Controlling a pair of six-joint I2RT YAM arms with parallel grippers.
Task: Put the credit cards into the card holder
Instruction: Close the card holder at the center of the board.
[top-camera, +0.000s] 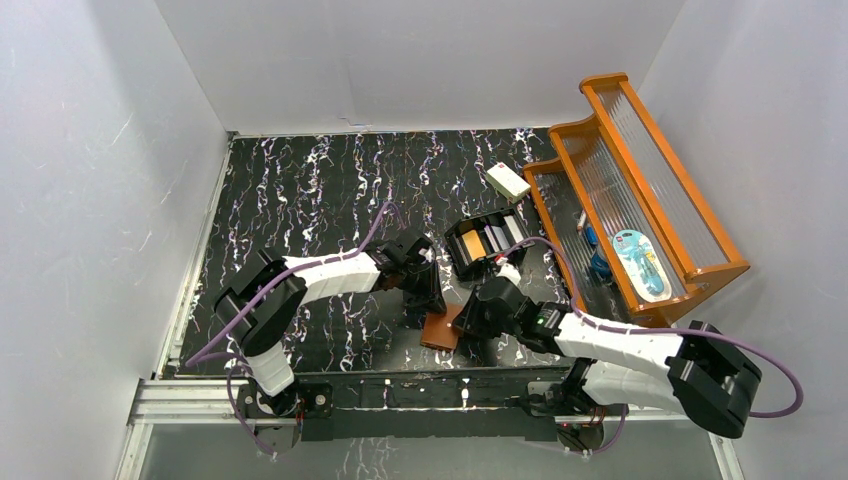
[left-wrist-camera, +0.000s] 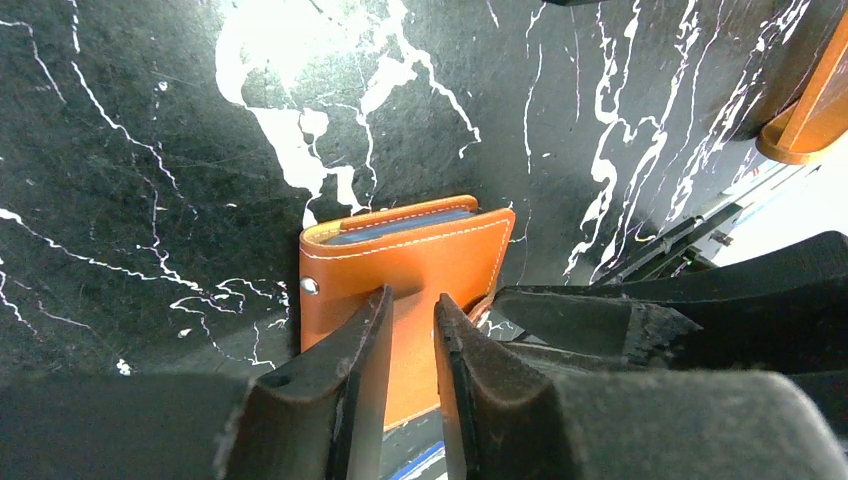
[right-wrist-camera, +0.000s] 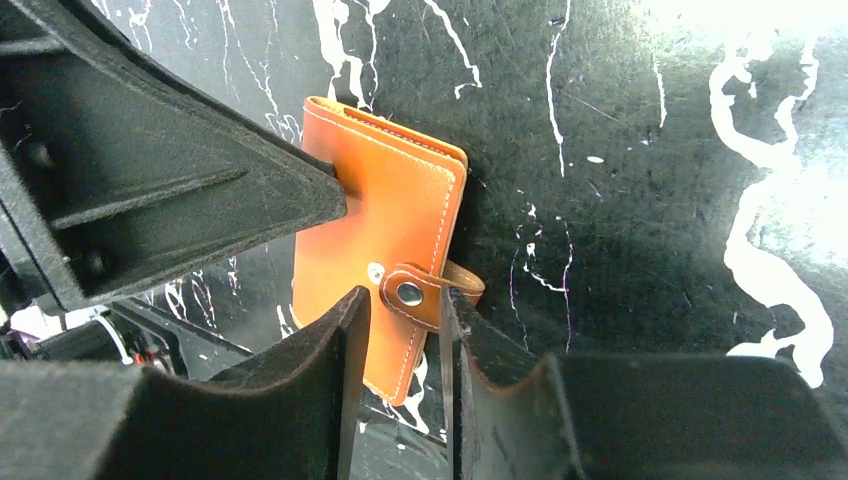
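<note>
The card holder (top-camera: 440, 330), a brown leather wallet, lies folded shut on the black marbled table near the front edge. Its top face (left-wrist-camera: 420, 262) shows under my left gripper (left-wrist-camera: 412, 300), whose jaws stand a narrow gap apart with nothing between them, tips on or just over the leather. My right gripper (right-wrist-camera: 405, 295) is open and straddles the holder's snap tab (right-wrist-camera: 410, 293), which looks unfastened. In the top view the left gripper (top-camera: 425, 295) and right gripper (top-camera: 478, 318) flank the holder. Credit cards (top-camera: 487, 238), orange, grey and white, stand in a black box.
The black compartmented box (top-camera: 455, 243) sits behind the holder. A white block (top-camera: 507, 181) lies further back. An orange wooden rack (top-camera: 640, 180) with blue items fills the right side. The table's metal front rail (top-camera: 400, 385) runs just below the holder.
</note>
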